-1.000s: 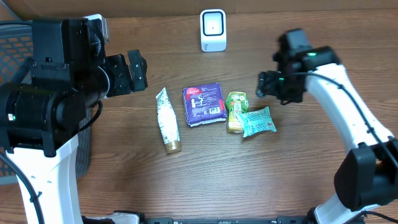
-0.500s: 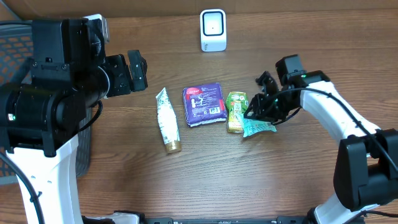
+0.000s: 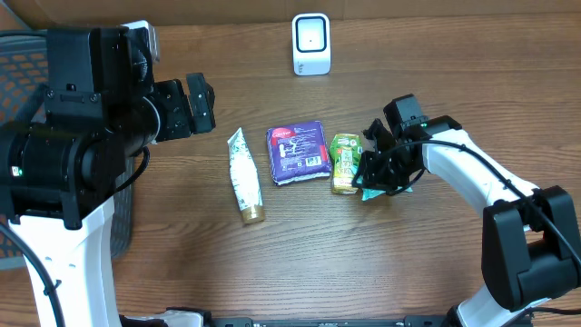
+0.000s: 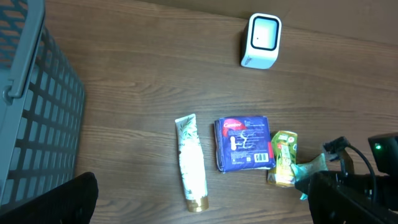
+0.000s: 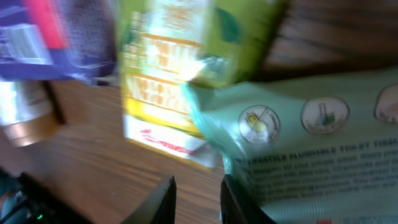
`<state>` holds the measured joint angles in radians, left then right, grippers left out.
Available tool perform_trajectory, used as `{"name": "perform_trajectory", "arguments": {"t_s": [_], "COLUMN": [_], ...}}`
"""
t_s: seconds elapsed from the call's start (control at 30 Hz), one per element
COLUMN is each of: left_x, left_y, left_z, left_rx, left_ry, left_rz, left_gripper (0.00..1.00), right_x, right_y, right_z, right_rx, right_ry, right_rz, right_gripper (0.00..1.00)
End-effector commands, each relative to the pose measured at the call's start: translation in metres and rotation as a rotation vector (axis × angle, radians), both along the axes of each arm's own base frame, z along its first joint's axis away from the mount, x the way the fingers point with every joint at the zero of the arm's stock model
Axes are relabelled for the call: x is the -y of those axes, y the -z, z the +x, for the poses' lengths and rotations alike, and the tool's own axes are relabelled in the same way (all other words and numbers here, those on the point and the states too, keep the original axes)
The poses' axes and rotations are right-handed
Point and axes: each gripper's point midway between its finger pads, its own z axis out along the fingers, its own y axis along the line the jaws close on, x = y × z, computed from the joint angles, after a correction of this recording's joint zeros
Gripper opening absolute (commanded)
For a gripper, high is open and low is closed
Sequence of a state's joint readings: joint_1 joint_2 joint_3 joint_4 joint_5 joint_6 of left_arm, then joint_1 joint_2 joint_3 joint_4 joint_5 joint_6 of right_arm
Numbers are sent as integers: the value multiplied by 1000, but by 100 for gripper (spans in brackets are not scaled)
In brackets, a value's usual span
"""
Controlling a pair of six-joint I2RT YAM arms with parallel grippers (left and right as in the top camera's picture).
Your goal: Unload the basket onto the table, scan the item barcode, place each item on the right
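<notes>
Shows the right pincer (image 5: 198,196) low over the counter (image 3: 300,263), jaws narrow at the edge of the teal wipes pack (image 5: 311,143); cannot tell whether pinching it. Finds that pack touching the green-yellow sachet (image 3: 344,162), well apart from the white scanner (image 3: 310,44). Shows the left pincer (image 3: 201,104) spread wide, holding nothing.

A: so the overhead cam looks straight down on the whole bench (image 3: 182,272), yeah?
B: yep. Left wrist sits high too, tilted down, and shares the scanner (image 3: 311,44) and purple pack (image 3: 299,151) with it. Right wrist is super close on the teal pack (image 5: 311,137), blurry.
</notes>
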<state>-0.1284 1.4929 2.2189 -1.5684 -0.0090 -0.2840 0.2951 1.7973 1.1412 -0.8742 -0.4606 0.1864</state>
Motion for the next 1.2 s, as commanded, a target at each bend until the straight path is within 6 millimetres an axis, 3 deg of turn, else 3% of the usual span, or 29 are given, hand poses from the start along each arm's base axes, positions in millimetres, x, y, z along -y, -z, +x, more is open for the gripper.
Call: {"name": "perform_trajectory", "arguments": {"t_s": [0.0, 0.13, 0.3, 0.4, 0.53, 0.63, 0.77, 0.97, 1.17], "left_x": [-3, -3, -3, -3, -3, -3, -3, -3, -3], "left_y": [-1, -1, -1, -1, -1, -1, -1, -1, -1], "left_z": [2, 2, 2, 2, 2, 2, 2, 2, 2], "left_rx": [5, 5, 5, 5, 5, 5, 5, 5, 5], "left_ry": [1, 1, 1, 1, 1, 1, 1, 1, 1], "left_rz": [17, 17, 17, 17, 17, 17, 17, 17, 17], "left_gripper": [100, 100, 100, 99, 99, 99, 100, 99, 100], "right_x": [15, 32, 70, 86, 91, 93, 97, 117, 118], "right_y": [9, 15, 21, 21, 12, 4, 7, 14, 17], "right_z": [-3, -6, -9, -9, -6, -8, -17, -19, -19], "right_rx": [-15, -23, -52, -67, -67, -63, -97, -99, -102], "right_ry": [41, 51, 108, 145, 185, 198, 194, 271, 298], "right_rz": [-89, -180, -328, -358, -317, -308, -326, -446, -451], "right_gripper": [23, 23, 22, 17, 14, 22, 23, 17, 13]}}
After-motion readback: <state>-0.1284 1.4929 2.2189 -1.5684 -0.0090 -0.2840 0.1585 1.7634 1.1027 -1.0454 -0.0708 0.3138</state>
